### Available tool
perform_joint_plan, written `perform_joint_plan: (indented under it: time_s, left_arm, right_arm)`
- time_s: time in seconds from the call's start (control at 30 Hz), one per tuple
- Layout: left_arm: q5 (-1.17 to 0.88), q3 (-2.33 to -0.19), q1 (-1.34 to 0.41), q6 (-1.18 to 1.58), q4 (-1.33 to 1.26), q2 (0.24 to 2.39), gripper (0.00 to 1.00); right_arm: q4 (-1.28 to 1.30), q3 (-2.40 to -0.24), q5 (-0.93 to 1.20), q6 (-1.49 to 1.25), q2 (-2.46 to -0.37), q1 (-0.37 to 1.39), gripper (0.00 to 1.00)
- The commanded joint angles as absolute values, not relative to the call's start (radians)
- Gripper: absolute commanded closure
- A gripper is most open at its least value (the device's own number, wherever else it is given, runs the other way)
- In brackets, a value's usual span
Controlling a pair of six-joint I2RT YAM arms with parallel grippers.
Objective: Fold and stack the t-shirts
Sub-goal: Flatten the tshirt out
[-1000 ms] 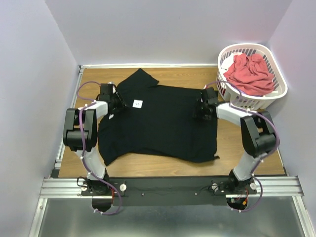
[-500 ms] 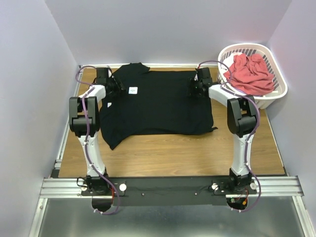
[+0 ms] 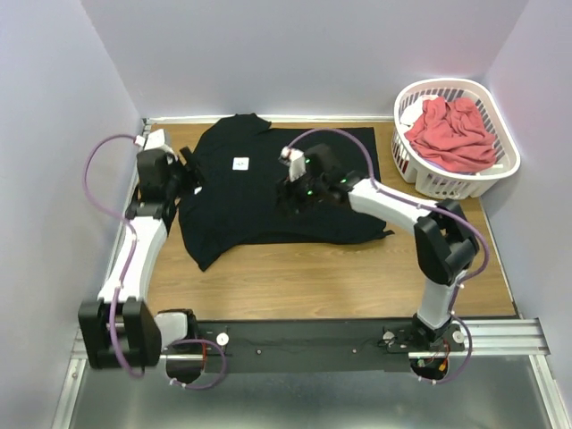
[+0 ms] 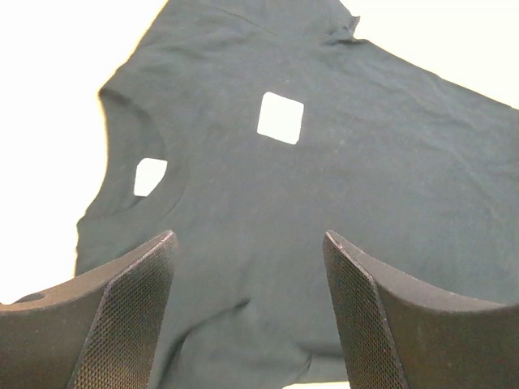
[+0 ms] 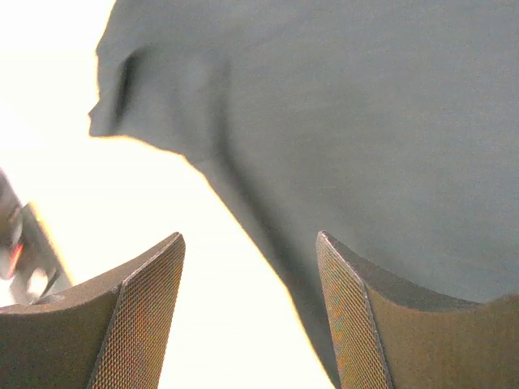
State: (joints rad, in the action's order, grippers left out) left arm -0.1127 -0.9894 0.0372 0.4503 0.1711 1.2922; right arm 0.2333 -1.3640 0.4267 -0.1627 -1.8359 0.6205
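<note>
Plain black cloth t-shirt point(image 3: 286, 192) lies spread on the wooden table point(image 3: 357, 277) (coral-red cloth t-shirt point(image 3: 451, 134) sits in the white slotted plastic basket point(image 3: 444, 83)). Left gripper point(image 4: 247, 239) and right gripper point(image 5: 247, 239) hover over it, jaws apart, empty; the first fold likely needs an edge pinched.

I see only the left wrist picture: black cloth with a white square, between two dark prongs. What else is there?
Observer: A white laundry basket stands at the far right corner, a coral-red t-shirt crumpled inside.
Operator: Where is the other arm?
Observer: The right arm reaches over the middle of the black t-shirt, jaws open, holding nothing.
Operator: How does that shirt lie?
Observer: Spread on a wooden table, collar toward the left edge.
</note>
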Motion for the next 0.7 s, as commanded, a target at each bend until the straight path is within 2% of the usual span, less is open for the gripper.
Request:
perform_joint_plan:
  time_s: [0.0,0.1,0.23,0.47,0.67]
  left_arm:
    - [-0.009,-0.836,0.031,0.382,0.19,1.111,0.2]
    - [0.023,-0.72,0.025,0.371,0.166,0.95,0.2]
    - [0.005,-0.677,0.018,0.356,0.144,0.899,0.17]
    - [-0.023,-0.686,0.015,0.347,0.12,0.951,0.17]
    - [-0.034,-0.689,0.017,0.345,0.121,0.973,0.17]
  right_arm:
    - [0.261,-1.39,0.516,-0.138,-1.91,0.707,0.27]
    - [0.255,-1.449,0.518,-0.149,-1.988,0.751,0.27]
    - [0.25,-1.5,0.532,-0.155,-2.072,0.782,0.27]
    - [0.25,-1.48,0.541,-0.158,-2.115,0.792,0.27]
    - [0.25,-1.353,0.538,-0.169,-2.03,0.825,0.27]
